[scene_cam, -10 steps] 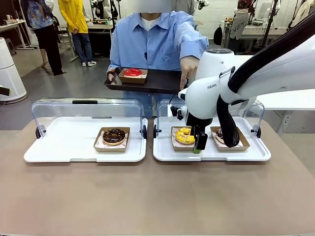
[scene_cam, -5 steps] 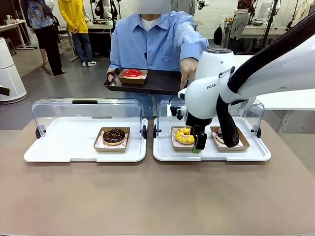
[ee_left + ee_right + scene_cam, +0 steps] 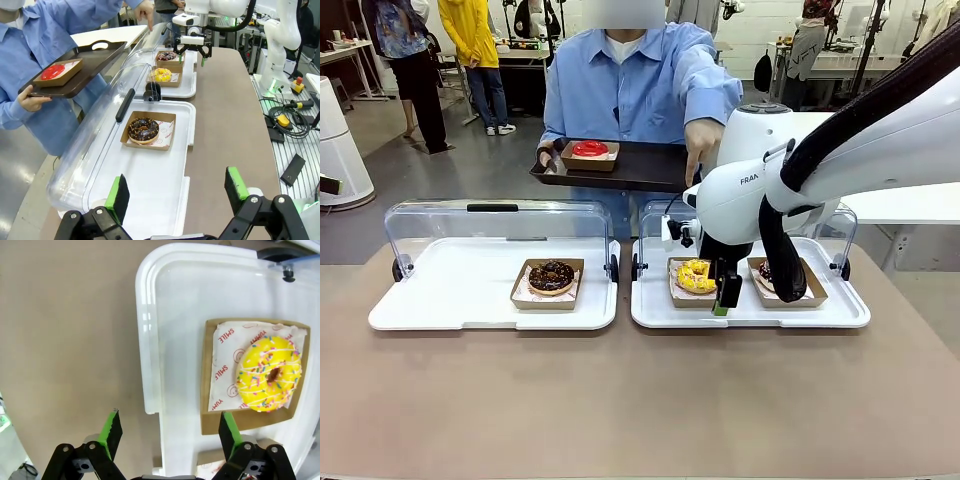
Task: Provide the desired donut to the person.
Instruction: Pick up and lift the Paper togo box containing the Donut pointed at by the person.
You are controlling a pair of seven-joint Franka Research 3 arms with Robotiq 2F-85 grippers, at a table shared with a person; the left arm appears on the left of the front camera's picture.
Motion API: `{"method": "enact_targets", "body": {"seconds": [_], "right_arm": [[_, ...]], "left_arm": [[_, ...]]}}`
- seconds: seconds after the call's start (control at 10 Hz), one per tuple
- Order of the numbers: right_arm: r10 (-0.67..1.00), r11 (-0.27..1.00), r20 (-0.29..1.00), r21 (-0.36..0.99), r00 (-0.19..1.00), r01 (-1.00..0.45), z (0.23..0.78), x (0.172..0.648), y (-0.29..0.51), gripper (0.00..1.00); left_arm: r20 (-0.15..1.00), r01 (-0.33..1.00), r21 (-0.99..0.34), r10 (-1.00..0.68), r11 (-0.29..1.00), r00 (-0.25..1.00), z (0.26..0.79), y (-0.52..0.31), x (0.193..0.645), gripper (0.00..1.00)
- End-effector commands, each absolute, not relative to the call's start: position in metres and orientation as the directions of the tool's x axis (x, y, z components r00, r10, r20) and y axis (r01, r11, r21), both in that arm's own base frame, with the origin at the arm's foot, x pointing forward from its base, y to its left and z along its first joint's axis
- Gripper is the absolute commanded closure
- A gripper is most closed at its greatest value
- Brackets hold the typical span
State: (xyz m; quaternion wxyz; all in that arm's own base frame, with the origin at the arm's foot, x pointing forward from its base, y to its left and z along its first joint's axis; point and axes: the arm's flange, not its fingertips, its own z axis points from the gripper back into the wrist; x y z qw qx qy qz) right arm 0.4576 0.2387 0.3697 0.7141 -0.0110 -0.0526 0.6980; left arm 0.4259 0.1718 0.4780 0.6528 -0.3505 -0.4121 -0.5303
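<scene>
Table (image 3: 620,400) carries two white trays side by side, each with its clear lid (image 3: 490,225) tipped up along the far side.
Left tray (image 3: 450,290): chocolate donut (image 3: 551,276) in a cardboard boat.
Right tray (image 3: 820,312): yellow sprinkled donut (image 3: 696,276) in its boat at the left end; a dark donut (image 3: 767,272) at the right end, partly hidden by the right arm's black cable.
Person (image 3: 630,85) at the far side holds a dark serving tray (image 3: 640,165) with a red donut (image 3: 589,148); their free hand (image 3: 703,140) points its index finger down over the right tray's far edge, on the yellow donut's side.
Right gripper (image 3: 170,435) hangs over the right tray's near rim, just in front of the yellow donut; jaws apart, nothing between them; one finger is over bare table, the other over the boat's edge.
Left gripper (image 3: 177,189) is beyond the left tray's outer end; jaws apart, empty.
Near side of the table is bare; only a narrow gap between the trays.
</scene>
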Motion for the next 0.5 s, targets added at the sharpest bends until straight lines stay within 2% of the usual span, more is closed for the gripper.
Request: {"method": "enact_targets", "body": {"seconds": [0.0,0.4], "right_arm": [[0.998,0.030,0.065,-0.106,0.023,-0.994,0.366,0.473,0.230,0.00],[0.994,0.066,0.094,-0.078,0.059,-0.995,0.354,0.496,0.217,0.00]], "left_arm": [[0.909,0.978,-0.019,-0.405,0.208,0.103,0.478,0.171,0.426,0.00],[0.909,0.978,-0.019,-0.405,0.208,0.103,0.478,0.171,0.426,0.00]]}}
